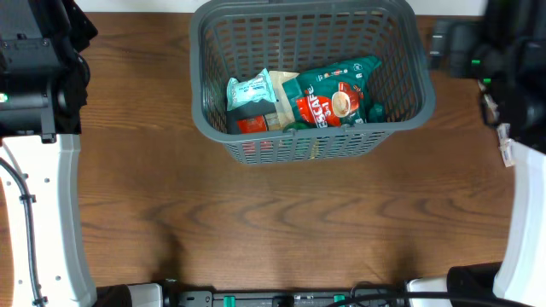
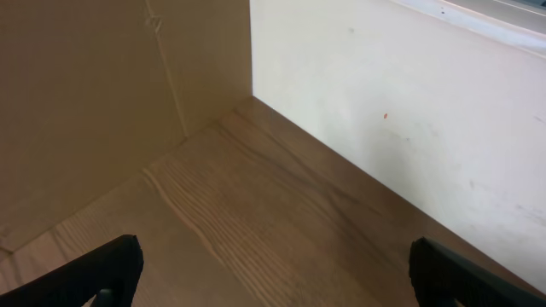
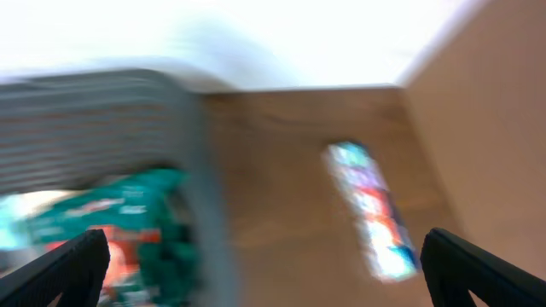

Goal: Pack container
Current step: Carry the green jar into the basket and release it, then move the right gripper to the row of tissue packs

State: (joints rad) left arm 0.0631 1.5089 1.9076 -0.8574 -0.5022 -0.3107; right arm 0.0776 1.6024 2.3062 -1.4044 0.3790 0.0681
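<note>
Left arm (image 1: 38, 77) is parked at the left edge of the table, well apart from the basket. Left gripper (image 2: 281, 281) is spread wide, with one fingertip in each bottom corner of the wrist view and nothing between them. It's angled over bare wood table (image 2: 256, 205), facing a pale wall.

Right arm (image 1: 512, 68) sits at the right edge, near the basket's right end. Right gripper (image 3: 269, 273) is also spread wide and empty, fingertips at the bottom corners. That wrist view is heavily blurred.

Basket (image 1: 299, 34) stands upright on the table at the back, about centred between the arms. It's dark grey, with slotted walls, a thick rim and rounded corners. Inside it:
- green coffee bag (image 1: 337, 98), lying tilted on the right side
- pale teal packet (image 1: 249, 92) on the left
- red pack (image 1: 253, 125) below the teal one, touching the near wall

The right wrist view shows the basket wall (image 3: 85, 128) on the left with the green bag (image 3: 111, 222) inside. A colourful strip (image 3: 371, 209) lies on the table beside the basket, too blurred to identify.
</note>
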